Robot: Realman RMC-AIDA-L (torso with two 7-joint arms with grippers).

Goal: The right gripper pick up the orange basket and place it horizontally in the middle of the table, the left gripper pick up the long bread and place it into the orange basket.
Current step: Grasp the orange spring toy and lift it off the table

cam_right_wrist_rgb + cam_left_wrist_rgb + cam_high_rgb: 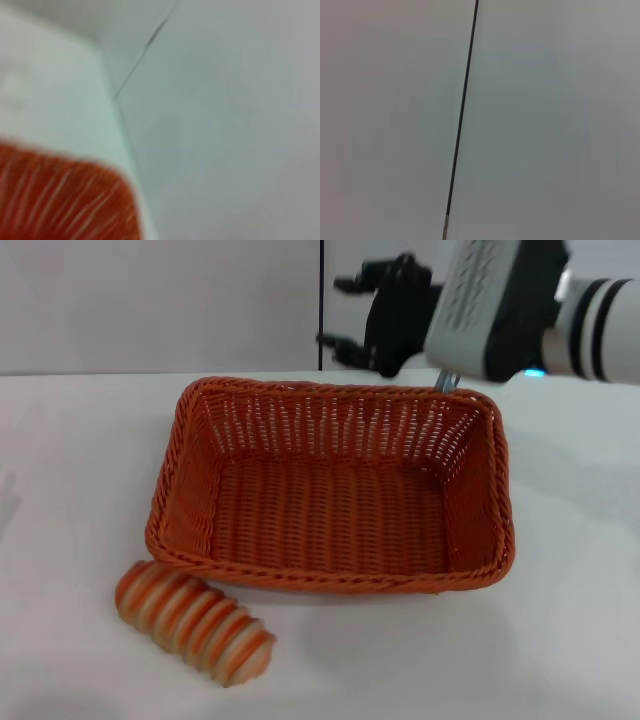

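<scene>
black claw-like right gripper (362, 325) hovers behind the rectangular orange woven basket (330, 490) – fingers spread wide – striped oblong bread (194, 622) lies in front.

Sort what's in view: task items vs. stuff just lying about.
Belongs to the job:
- orange basket, lying horizontally mid-table, empty
- long bread, on the table by the basket's near-left corner, outside it
- right end effector, open, in the air behind the basket's far rim
- table

Just lying about:
- nothing; only the wall behind

Left end effector: not in view.
</scene>
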